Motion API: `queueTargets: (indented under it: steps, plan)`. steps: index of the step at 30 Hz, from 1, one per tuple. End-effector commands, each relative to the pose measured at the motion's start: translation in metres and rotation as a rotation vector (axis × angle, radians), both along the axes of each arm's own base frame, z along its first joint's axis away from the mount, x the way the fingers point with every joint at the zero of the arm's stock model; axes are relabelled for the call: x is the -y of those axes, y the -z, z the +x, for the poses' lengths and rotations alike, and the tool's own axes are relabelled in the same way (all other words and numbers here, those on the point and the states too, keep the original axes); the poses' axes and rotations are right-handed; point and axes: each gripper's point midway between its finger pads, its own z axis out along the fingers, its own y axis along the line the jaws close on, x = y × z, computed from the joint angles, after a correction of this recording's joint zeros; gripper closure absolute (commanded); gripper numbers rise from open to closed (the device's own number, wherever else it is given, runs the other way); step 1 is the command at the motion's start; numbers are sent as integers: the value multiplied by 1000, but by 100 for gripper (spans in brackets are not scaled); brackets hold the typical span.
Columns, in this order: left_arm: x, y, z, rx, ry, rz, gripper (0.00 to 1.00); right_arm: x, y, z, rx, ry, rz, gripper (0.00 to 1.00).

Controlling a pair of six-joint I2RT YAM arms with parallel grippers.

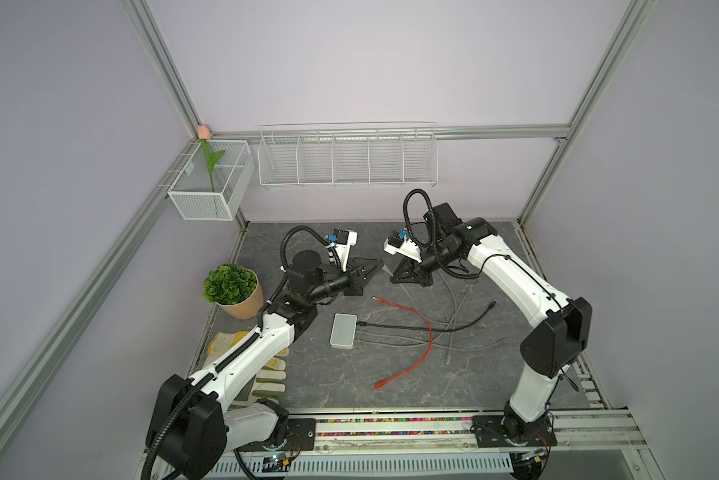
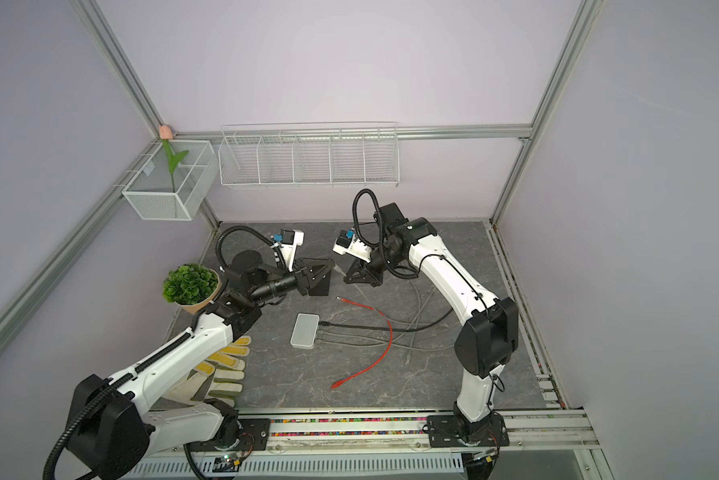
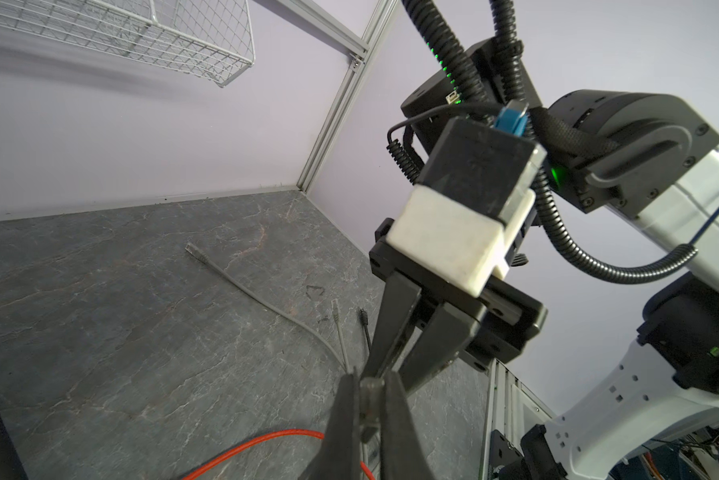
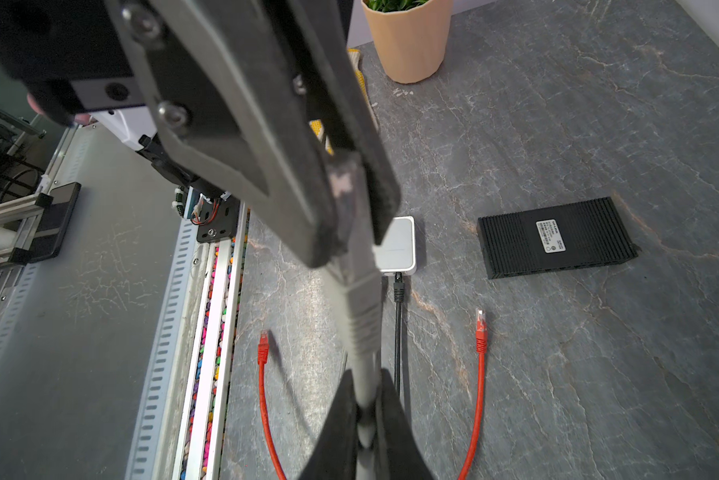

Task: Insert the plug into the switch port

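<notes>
Grey-booted and held in mid-air, the plug (image 4: 355, 299) sits at the centre of the right wrist view, above the marbled table (image 4: 599, 124), so this reads as a hand-over between the arms. To do it well, the receiving grip should be firm and square on the plug body, with the contact end clear and the latch tab unsquashed, before the other side lets go. The cable then needs slack so it does not drag the plug askew on the way to the port. Reaching down from the upper left of that frame, the left gripper (image 4: 351, 241) is closed tight on the plug body. At the bottom edge, the right gripper (image 4: 366, 399) has the grey cable running between its fingers just behind the boot; whether they press on it or only flank it I cannot tell. Just behind the plug lies the white switch (image 4: 399, 245) with a black lead in one port, and a black ribbed switch (image 4: 557, 237) sits right of centre; which one is meant I cannot tell
</notes>
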Motion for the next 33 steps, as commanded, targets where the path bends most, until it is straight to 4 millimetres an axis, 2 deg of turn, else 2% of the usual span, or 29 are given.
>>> queueTargets:
  steps: [1, 5, 9, 12, 14, 17, 21, 26, 33]
  plan:
    - [-6, -7, 10, 1, -82, 22, 100, 1, -4, 6, 58, 69, -25, 54]
    - [-19, -1, 20, -52, -190, 37, 100, 10, -14, 18, 219, 220, -60, 47]
    - [-27, 2, 27, -106, -263, 13, 100, 20, -39, 24, 413, 378, -5, 43]
    - [-30, 7, 30, -146, -304, -8, 100, 19, -56, 18, 474, 423, 66, 41]
    - [-29, 9, 30, -157, -311, -10, 100, 13, -60, 11, 484, 403, 96, 41]
    - [-28, 11, 29, -169, -321, -10, 100, 2, -58, 6, 459, 370, 113, 41]
    - [-29, 10, 28, -175, -329, -17, 100, -7, -46, 12, 426, 356, 88, 43]
    - [-31, 8, 27, -179, -339, -16, 100, -18, -34, 21, 408, 350, 67, 54]
    - [-30, 9, 26, -182, -339, -16, 100, -28, -26, 26, 423, 342, 48, 57]
